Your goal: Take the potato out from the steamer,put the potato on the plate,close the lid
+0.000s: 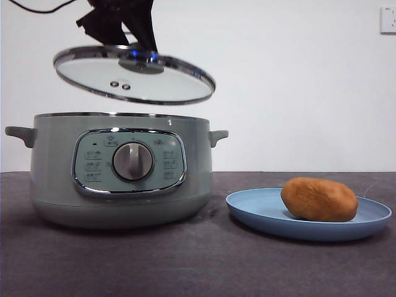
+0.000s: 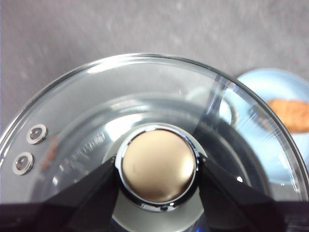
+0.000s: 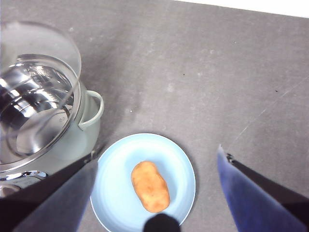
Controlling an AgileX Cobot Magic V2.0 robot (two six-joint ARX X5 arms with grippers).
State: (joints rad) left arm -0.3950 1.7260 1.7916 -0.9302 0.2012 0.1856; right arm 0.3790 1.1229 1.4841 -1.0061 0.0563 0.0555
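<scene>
From the front, my left claw (image 1: 141, 52) holds the lid (image 1: 133, 74) tilted in the air above the steamer (image 1: 120, 170); the potato (image 1: 319, 199) lies on the plate (image 1: 260, 210) beside it on the worktop (image 1: 198, 266). At my left wrist, both jaws clamp the lid's knob (image 2: 158, 165). At my right wrist, my right claw (image 3: 157, 193) spreads wide, empty, above the plate.
</scene>
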